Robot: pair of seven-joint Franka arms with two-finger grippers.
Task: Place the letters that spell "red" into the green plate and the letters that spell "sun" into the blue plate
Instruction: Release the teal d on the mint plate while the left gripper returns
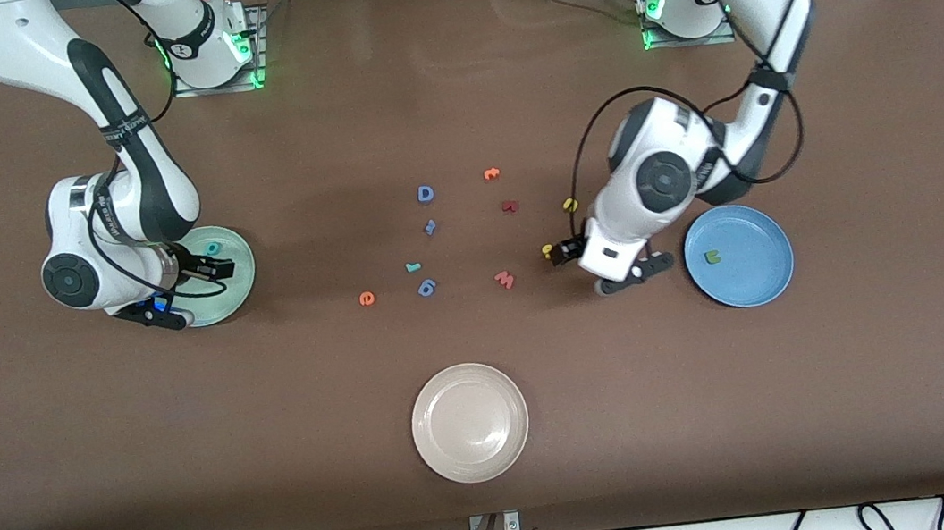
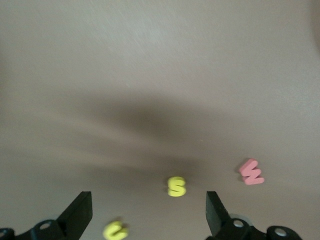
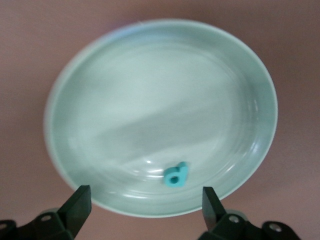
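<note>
The green plate (image 1: 242,273) (image 3: 60,100) lies at the right arm's end of the table with a teal "d" (image 1: 211,248) (image 3: 176,175) in it. My right gripper (image 1: 207,269) (image 3: 145,205) hangs open over that plate, holding nothing. The blue plate (image 1: 753,275) at the left arm's end holds a dark green "u" (image 1: 712,256). My left gripper (image 1: 565,250) (image 2: 147,212) is open low over the table beside a yellow "s" (image 1: 548,249) (image 2: 176,186); a yellow "c" (image 1: 570,204) (image 2: 115,230) lies close by. An orange "e" (image 1: 366,298) and a teal "r" (image 1: 413,266) lie mid-table.
A pink "w" (image 1: 504,279) (image 2: 251,172), blue "D" (image 1: 425,193), dark red letter (image 1: 509,205), small orange letter (image 1: 491,174) and two small blue letters (image 1: 427,287) are scattered mid-table. A cream plate (image 1: 471,434) sits nearest the front camera.
</note>
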